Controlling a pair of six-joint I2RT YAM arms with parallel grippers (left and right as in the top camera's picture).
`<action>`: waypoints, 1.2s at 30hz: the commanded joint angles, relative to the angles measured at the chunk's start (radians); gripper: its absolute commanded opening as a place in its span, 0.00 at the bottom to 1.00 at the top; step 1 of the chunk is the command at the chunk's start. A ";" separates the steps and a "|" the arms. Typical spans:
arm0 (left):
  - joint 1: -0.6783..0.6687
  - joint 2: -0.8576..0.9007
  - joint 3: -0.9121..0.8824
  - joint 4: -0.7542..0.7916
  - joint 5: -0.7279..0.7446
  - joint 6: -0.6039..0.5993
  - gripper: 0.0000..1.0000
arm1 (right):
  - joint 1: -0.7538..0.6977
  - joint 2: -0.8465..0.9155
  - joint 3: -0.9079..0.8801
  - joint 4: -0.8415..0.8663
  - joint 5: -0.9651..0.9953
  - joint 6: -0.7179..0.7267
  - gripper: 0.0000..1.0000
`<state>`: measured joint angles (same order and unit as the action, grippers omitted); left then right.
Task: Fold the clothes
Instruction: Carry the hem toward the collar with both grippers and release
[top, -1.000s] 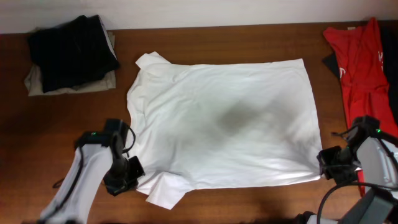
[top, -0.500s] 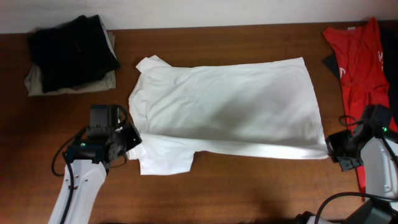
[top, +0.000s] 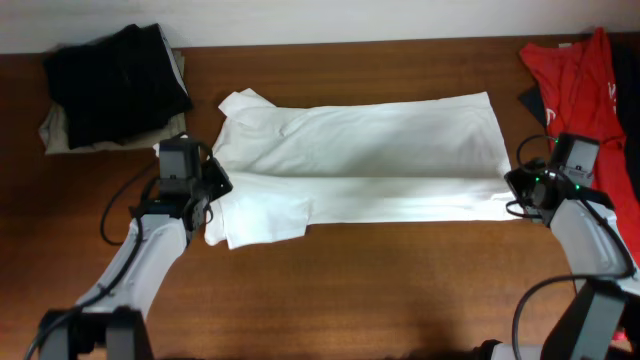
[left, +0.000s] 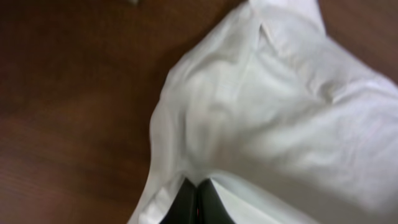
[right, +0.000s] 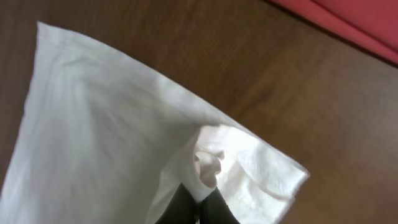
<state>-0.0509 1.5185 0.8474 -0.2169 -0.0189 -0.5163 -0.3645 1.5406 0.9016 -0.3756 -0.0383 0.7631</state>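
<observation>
The white T-shirt (top: 370, 165) lies across the middle of the brown table, its graphic hidden, with its near edge folded up over the body. My left gripper (top: 213, 185) is shut on the shirt's left side by the sleeve; the left wrist view shows the fingers (left: 198, 202) pinched on white cloth (left: 280, 124). My right gripper (top: 519, 188) is shut on the shirt's right hem corner; the right wrist view shows the fingers (right: 198, 208) pinched on a bunched fold of cloth (right: 106, 130).
A stack of black and beige folded garments (top: 115, 85) sits at the back left. A red shirt (top: 585, 95) lies at the back right, close to my right arm, and shows in the right wrist view (right: 348, 22). Bare wood (top: 370, 290) runs along the front.
Both grippers have carried the shirt's near edge away from the table front toward the back, folding the lower half over the upper half. The shirt now looks about two-thirds as deep.
</observation>
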 joint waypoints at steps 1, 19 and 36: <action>0.006 0.087 0.009 0.072 -0.061 0.010 0.01 | 0.005 0.057 0.011 0.050 0.042 0.000 0.04; 0.008 0.218 0.087 0.167 -0.192 0.104 0.99 | 0.115 0.181 0.293 -0.121 0.141 -0.219 0.99; 0.008 0.340 0.235 -0.340 0.057 0.106 0.00 | 0.162 0.253 0.182 -0.325 -0.062 -0.299 0.07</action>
<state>-0.0490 1.8088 1.0809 -0.5518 0.0235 -0.4118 -0.2092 1.7798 1.1313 -0.7277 -0.0994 0.4656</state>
